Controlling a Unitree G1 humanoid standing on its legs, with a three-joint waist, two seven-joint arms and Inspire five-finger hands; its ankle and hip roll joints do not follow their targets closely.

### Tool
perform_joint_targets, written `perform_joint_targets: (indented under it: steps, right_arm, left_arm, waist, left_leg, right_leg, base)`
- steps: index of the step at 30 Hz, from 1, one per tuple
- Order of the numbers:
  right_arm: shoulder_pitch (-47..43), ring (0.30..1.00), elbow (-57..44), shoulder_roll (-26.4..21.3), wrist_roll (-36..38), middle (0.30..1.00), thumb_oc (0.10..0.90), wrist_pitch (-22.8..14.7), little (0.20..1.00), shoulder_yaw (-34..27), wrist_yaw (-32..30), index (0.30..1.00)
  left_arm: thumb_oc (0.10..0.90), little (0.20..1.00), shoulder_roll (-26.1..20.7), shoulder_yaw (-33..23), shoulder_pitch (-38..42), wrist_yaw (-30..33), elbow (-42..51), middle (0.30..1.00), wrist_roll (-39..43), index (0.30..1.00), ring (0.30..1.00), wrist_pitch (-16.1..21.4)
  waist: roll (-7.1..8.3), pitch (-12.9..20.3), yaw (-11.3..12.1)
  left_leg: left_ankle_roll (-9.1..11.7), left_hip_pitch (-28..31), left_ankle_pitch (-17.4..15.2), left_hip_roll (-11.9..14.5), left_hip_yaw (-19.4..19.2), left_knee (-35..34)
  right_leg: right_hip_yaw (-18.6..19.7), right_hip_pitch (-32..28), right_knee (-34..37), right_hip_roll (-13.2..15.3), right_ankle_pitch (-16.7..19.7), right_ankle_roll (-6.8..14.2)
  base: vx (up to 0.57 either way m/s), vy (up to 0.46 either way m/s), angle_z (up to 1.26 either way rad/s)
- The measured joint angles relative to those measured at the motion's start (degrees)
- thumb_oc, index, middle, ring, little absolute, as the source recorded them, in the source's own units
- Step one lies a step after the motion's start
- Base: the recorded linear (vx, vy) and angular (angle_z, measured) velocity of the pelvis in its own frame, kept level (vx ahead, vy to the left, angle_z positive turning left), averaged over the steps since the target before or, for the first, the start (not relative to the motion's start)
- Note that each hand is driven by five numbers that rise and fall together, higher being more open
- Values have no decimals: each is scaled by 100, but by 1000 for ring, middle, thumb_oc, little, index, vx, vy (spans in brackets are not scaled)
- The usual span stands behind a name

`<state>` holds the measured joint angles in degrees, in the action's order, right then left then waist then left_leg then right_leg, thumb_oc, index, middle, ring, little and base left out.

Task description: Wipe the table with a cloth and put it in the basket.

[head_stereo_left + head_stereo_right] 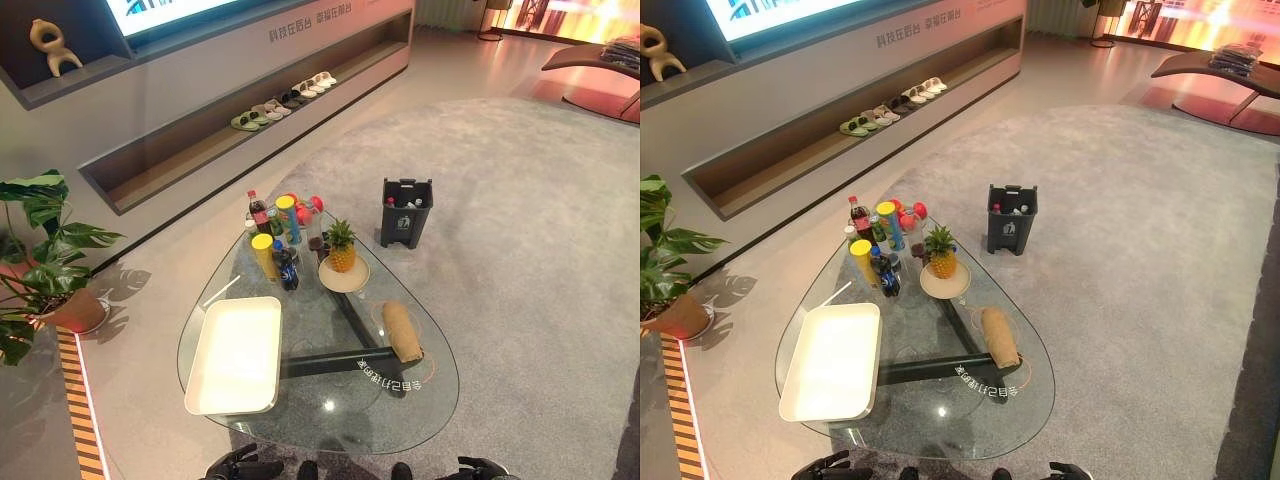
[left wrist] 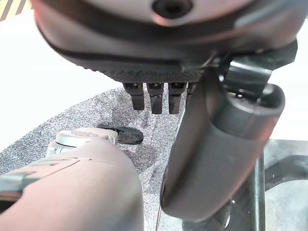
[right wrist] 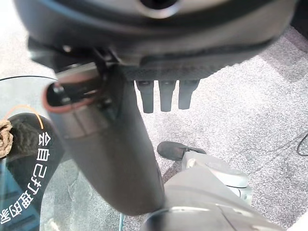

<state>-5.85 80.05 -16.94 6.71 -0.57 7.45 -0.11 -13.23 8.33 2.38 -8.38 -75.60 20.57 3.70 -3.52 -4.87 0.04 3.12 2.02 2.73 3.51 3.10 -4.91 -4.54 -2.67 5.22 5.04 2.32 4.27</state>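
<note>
1. Fingers on both my hands hang straight and relaxed, apart, holding nothing; left hand (image 1: 243, 466) and right hand (image 1: 483, 468) sit low at the near edge of the counter, not yet reaching.
2. Glass counter (image 1: 330, 410), rounded-triangle top on a dark frame, stands on a grey rug (image 1: 520, 200). See-through top, so judging its height for a press-down may be hard.
3. White tray (image 1: 235, 352) lies on my left part of the counter, near me. No proper basket seen; I judge this tray, or the dark bin (image 1: 406, 211) on the rug past the counter, is the drop spot. Cannot tell which. Risk: wrong target.
4. Cloth (image 1: 402, 331), tan, rolled up, lies on the right part of the counter, closer to my right hand, well apart from the tray. Nothing touches it. Wiping not begun, by my reading.
5. Plate (image 1: 343, 275) with a pineapple (image 1: 341, 246) sits just beyond the cloth. A wide wipe could shove it.
6. Bottles and cans (image 1: 280, 232) cluster at the far end, standing upright and close together. Sweeping that way may topple them, one knocking the next.
7. Rolled cloth may stay bunched if pinched at one end, so it wipes poorly or slips off the glass.
</note>
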Motion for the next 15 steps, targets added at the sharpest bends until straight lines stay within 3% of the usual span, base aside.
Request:
perform_joint_targets:
  steps: [15]
  right_arm:
    - [1,900,1,2,0,900,800,2,900,0,5,900]
  left_arm:
    - [800,900,32,-5,-3,-117,1,900,-11,900,900,5]
  waist:
    - [44,-27,2]
  left_leg:
    - [1,11,0,1,0,0]
  right_leg:
    - [-1,-12,0,-1,0,0]
  base:
    - [0,0,0]
